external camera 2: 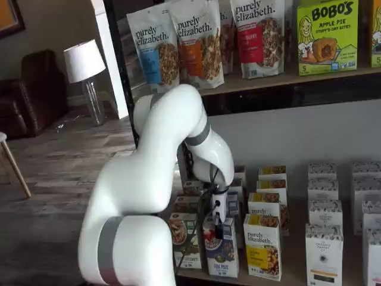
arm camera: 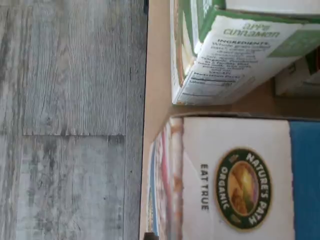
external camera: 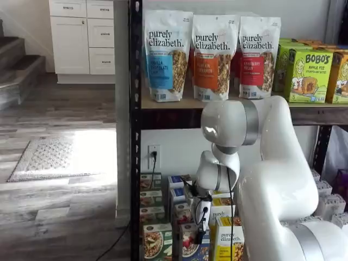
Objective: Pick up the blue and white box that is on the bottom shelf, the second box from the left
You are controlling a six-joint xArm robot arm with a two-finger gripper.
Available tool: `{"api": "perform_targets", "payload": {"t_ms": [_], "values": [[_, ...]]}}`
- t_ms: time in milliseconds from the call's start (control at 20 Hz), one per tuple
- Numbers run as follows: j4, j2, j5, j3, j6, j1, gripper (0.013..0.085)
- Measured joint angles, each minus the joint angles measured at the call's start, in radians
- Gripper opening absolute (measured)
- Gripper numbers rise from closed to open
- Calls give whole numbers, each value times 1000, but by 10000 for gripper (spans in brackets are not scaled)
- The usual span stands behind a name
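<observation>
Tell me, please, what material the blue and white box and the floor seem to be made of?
The blue and white box looks like thin printed cardboard with a slightly glossy finish: folded edges and a printed logo show. The floor looks like grey wood-grain planks, matte; whether real wood or laminate cannot be told.

The wrist view looked straight down from close above the blue and white box (arm camera: 235,180) at the front edge of the bottom shelf (arm camera: 156,90). Both shelf views faced the rack from farther back — sharing that box (external camera: 189,239) (external camera 2: 221,253) — arm between.
</observation>
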Motion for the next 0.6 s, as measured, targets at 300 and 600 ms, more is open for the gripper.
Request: {"api": "perform_targets", "payload": {"t_ms": [300, 600], "values": [[-13, -1, -15, 7, 13, 3, 610], [-5, 0, -8, 5, 7, 3, 570]]}}
